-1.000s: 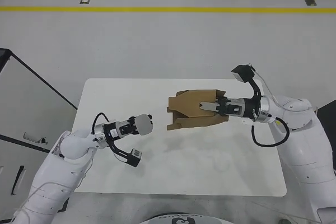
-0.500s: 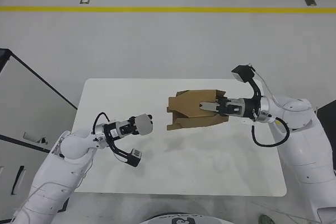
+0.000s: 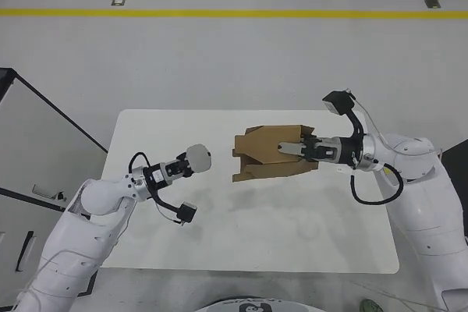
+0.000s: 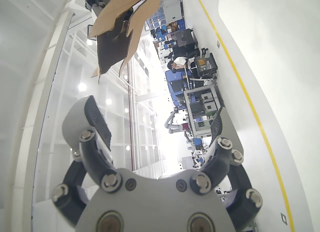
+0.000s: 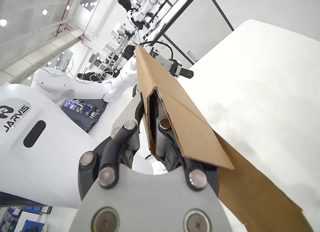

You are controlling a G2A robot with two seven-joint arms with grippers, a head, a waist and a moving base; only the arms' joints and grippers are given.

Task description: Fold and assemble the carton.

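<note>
Carton (image 3: 271, 151) of plain brown corrugated board hangs above the white surface (image 3: 296, 234), its shadow on the top nearer the robot. It is half flattened: the panels form a shallow sleeve, and loose flaps with notched edges splay at the end facing the left arm. In the left wrist view the carton (image 4: 117, 30) shows a dark hollow between its panels. The right tool (image 3: 290, 148) is clamped on the end of the carton nearest the right arm; in its own wrist view the right tool (image 5: 150, 124) has its pads pressed on either side of a doubled flap of the carton (image 5: 180, 110). The left tool (image 3: 196, 158) hangs over the left half of the surface, well apart from the carton, and the left tool (image 4: 157, 120) has its ribbed pads spread wide with nothing between them. Bare surface lies between the two arms and along the near edge. A black-framed panel (image 3: 51, 105) stands just beside the left edge.
</note>
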